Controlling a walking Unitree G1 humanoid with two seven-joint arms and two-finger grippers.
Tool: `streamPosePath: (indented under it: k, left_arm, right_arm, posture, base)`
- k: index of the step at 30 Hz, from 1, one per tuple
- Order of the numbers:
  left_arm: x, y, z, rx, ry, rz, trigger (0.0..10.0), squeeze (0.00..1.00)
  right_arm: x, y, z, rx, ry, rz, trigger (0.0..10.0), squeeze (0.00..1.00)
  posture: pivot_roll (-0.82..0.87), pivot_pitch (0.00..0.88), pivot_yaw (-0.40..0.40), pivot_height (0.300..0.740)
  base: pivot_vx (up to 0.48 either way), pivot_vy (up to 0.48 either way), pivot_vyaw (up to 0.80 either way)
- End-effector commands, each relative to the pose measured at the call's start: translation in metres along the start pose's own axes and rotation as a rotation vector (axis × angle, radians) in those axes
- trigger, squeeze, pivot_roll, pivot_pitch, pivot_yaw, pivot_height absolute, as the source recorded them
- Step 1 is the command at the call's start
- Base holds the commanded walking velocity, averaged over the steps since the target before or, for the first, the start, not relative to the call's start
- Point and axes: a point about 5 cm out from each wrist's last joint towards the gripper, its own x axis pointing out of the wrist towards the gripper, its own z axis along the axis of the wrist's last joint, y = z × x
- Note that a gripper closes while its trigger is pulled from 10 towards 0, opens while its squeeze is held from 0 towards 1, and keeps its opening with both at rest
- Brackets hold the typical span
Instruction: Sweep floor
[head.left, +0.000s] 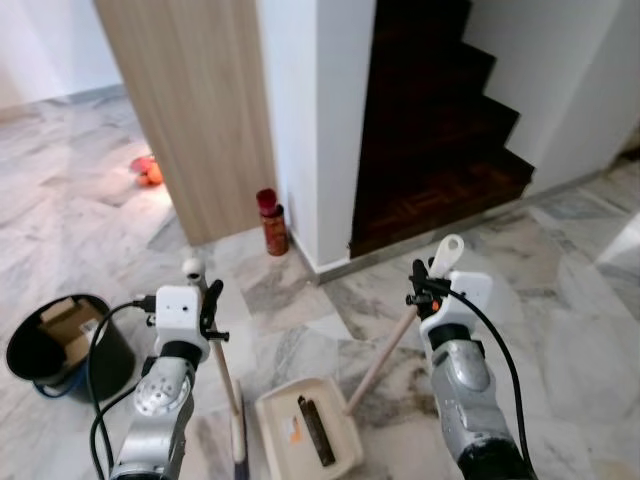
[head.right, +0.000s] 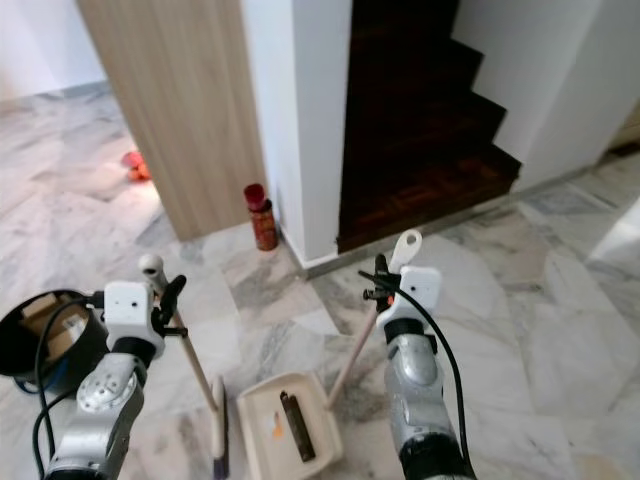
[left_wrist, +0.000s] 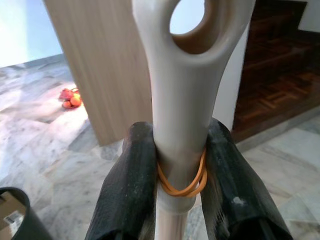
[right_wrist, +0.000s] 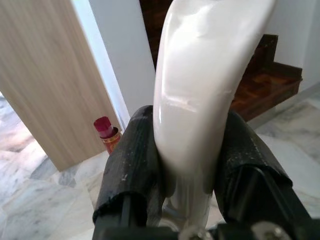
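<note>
Head view: both end effectors grip broom (head.left: 232, 400), dustpan (head.left: 310, 432).

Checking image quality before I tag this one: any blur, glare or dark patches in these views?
Head views: slightly blurred; the staircase recess is deep shadow, and the floor at far right is washed out by bright light. Left wrist view: broom handle is close and slightly soft. Right wrist view: dustpan handle carries a glossy highlight; background soft.
</note>
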Motion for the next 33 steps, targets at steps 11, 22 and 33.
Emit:
streamPosePath:
  k: [11, 22, 33]
  left_arm:
    - [0.0004, 0.0041, 0.0069, 0.026, -0.027, 0.001, 10.0, 0.00]
    - [0.0000, 0.0036, 0.0059, 0.023, -0.020, 0.000, 10.0, 0.00]
    - [0.0000, 0.0032, 0.0058, 0.014, -0.019, -0.001, 10.0, 0.00]
  right_arm:
    - [0.0041, 0.0027, 0.0098, 0.004, -0.045, 0.012, 10.0, 0.00]
    - [0.0053, 0.0033, 0.0091, 0.014, -0.041, 0.008, 10.0, 0.00]
    - [0.0053, -0.0012, 0.0082, 0.022, -0.035, -0.021, 10.0, 0.00]
  posture:
    - [0.13, 0.000, 0.063, 0.740]
    - [0.13, 0.000, 0.062, 0.740]
    - [0.13, 0.000, 0.057, 0.740]
  base:
    - [0.000, 0.000, 0.80]
    - [0.000, 0.000, 0.49]
    - [0.000, 0.280, 0.00]
